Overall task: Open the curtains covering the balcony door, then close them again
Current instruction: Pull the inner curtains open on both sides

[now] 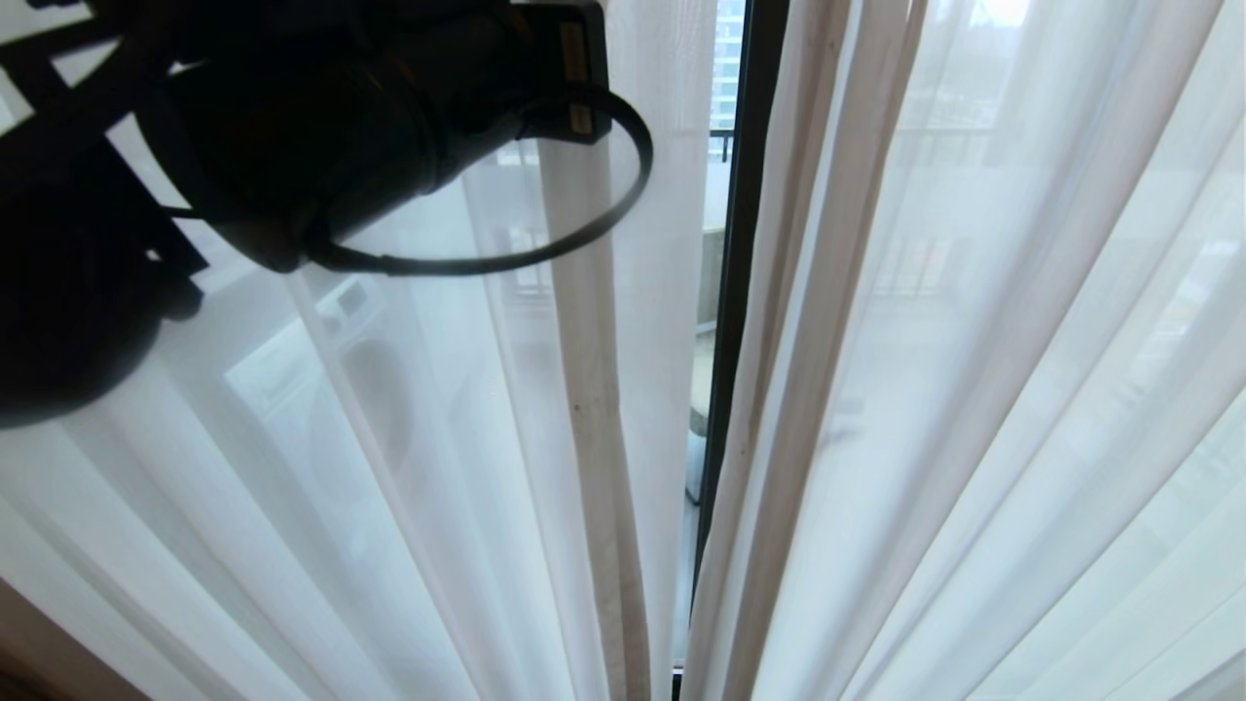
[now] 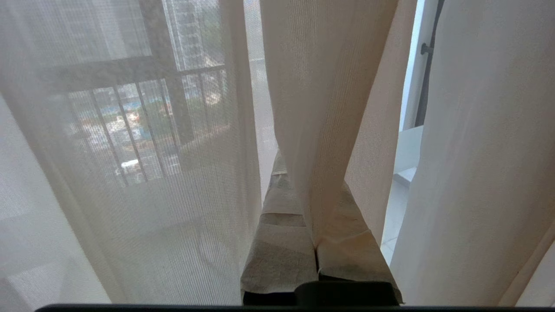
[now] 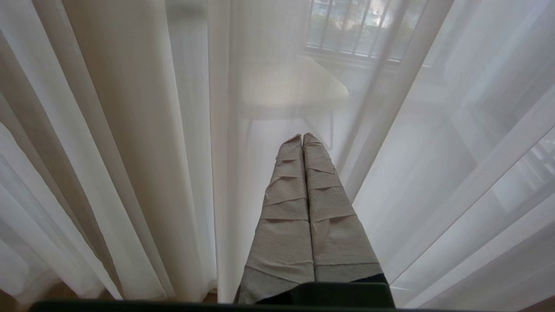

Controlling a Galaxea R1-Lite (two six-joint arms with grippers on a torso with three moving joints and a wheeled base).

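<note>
The left gripper (image 2: 316,203), its two fingers wrapped in grey-beige tape, is pinched closed on a hanging fold of the thin, see-through white sheer curtains (image 2: 329,108); only the left wrist view shows this grip, with the cloth running down between the taped fingers (image 2: 277,247). In the head view the same arm is just a dark silhouette at upper left, a looped black cable (image 1: 584,224) hanging from it, and the fingers themselves are hidden. The right gripper (image 3: 302,141), taped likewise, has its fingers pressed flat together on nothing, tips close to the sheers but not pinching them. The head view shows the narrow gap between the two sheer panels, where a thick black frame of the balcony door (image 1: 735,292) stands. Through the fabric, the wrist views show a barred railing (image 2: 143,125) and a pale chair outside.
</note>
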